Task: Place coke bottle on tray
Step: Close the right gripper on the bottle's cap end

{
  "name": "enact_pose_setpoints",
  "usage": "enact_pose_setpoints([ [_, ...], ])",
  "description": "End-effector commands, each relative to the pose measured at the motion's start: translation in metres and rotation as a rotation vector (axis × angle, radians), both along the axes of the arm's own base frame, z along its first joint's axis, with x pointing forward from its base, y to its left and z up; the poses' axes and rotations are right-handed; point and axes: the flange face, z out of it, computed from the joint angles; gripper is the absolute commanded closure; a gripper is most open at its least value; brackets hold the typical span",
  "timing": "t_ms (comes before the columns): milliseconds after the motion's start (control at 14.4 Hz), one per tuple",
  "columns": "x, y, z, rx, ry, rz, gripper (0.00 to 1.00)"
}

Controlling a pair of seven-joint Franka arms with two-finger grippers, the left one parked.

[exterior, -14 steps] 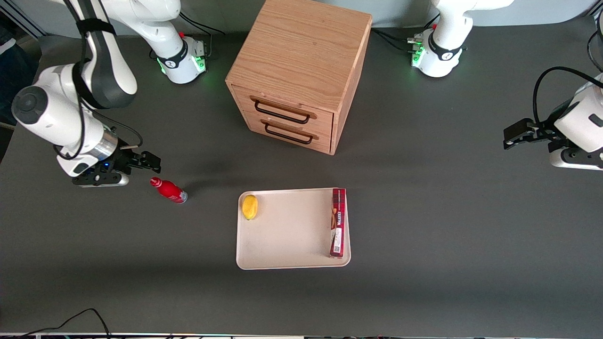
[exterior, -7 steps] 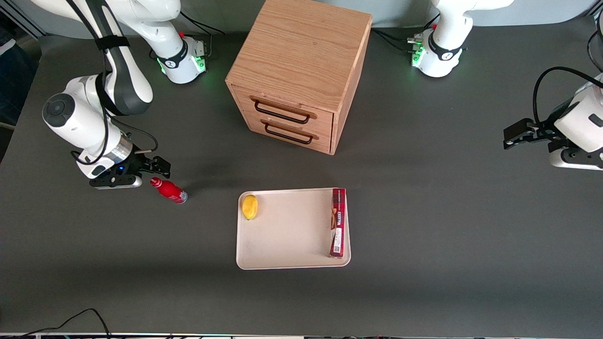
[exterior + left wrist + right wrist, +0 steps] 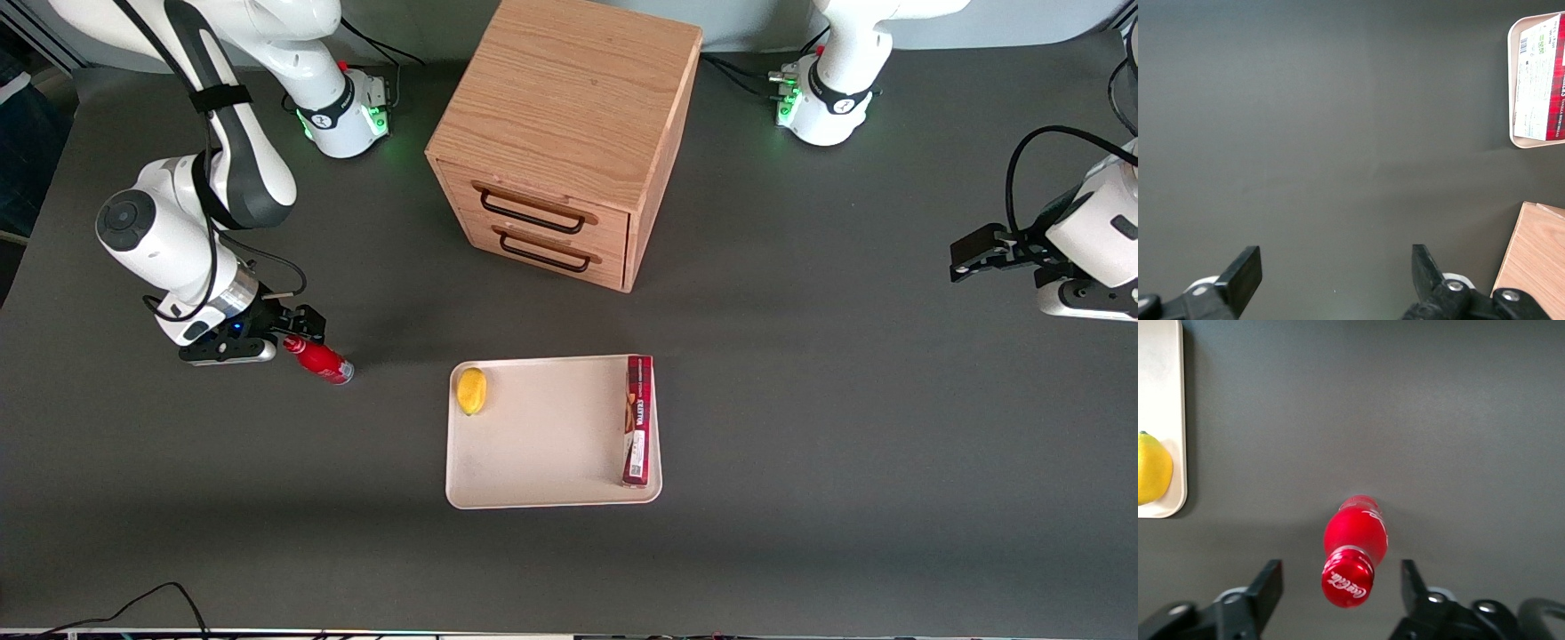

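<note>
The coke bottle (image 3: 320, 360) is small, glossy red with a red cap, and stands on the dark table toward the working arm's end. The tray (image 3: 542, 444), cream-beige and flat, lies near the table's middle, apart from the bottle. My gripper (image 3: 298, 333) hangs just above the bottle's cap, fingers open. In the right wrist view the bottle (image 3: 1355, 547) sits between the two spread fingers (image 3: 1268, 587), its cap with white lettering toward the camera, and my gripper (image 3: 1341, 587) touches nothing. The tray's rim (image 3: 1179, 420) shows at the frame's edge.
A yellow lemon (image 3: 471, 390) and a long red box (image 3: 637, 420) lie on the tray. A wooden two-drawer cabinet (image 3: 564, 133) stands farther from the front camera than the tray. The lemon (image 3: 1151, 468) also shows in the right wrist view.
My gripper has moved toward the bottle, from higher up to over its cap. The bottle and the tray's contents have not moved.
</note>
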Motion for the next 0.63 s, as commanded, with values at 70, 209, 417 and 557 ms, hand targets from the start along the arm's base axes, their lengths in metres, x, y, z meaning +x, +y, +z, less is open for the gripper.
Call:
enact_pose_setpoints([
  [70,-0.001,-0.003,0.001,-0.011,-0.014,0.022,0.96],
  [209,-0.003,-0.002,0.001,-0.012,-0.012,0.024,1.00],
  [417,-0.003,-0.002,0.013,-0.013,-0.021,0.016,1.00],
  [557,-0.007,-0.003,0.042,-0.020,0.008,0.014,1.00],
])
